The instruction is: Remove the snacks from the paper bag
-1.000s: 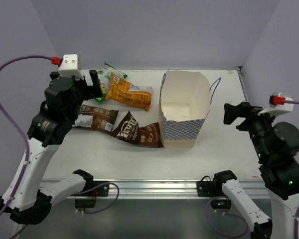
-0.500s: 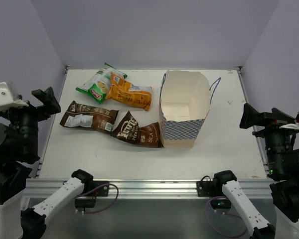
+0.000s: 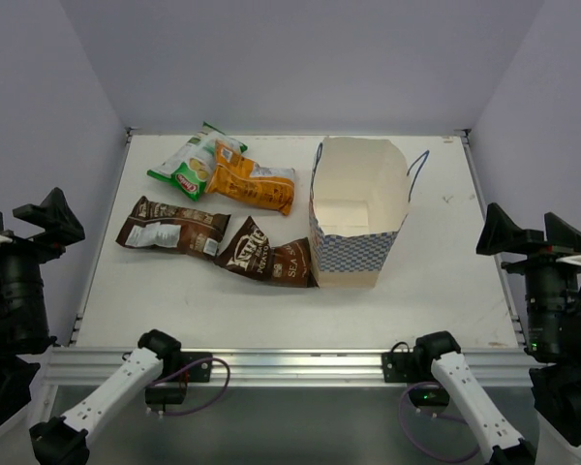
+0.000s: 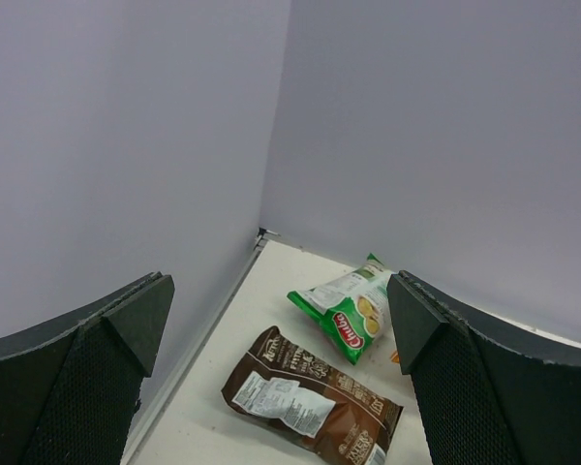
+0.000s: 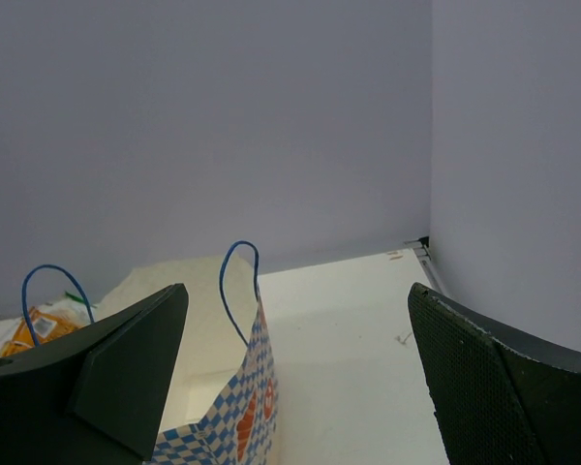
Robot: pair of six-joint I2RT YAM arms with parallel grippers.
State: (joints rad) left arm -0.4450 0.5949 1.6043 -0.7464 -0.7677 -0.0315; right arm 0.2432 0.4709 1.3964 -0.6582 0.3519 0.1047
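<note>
Pincers | L pincer [image 3: 45, 215] apart, holds nothing, past left edge of counter [image 3: 436, 252] | R pincer [image 3: 525, 228] apart, holds nothing, past right edge | green pkt [image 3: 189, 165], orange pkt [image 3: 257, 186], brown pkt [image 3: 171, 228], 2nd brown pkt [image 3: 266, 257] flat on counter, left of paper bag [image 3: 353, 257] | bag upright, top open

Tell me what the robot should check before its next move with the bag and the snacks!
1. The paper bag is empty: ok, only its cream bottom shows from above.
2. All four snacks lie out on the table: ok, the green-and-white packet, the orange packet, the brown packet by the bag and the other brown packet.
3. The bag stands upright: ok.
4. The left gripper is open and empty: ok.
5. The right gripper is open and empty: ok.
6. The brown packet by the bag is not touching it: cannot tell.
</note>
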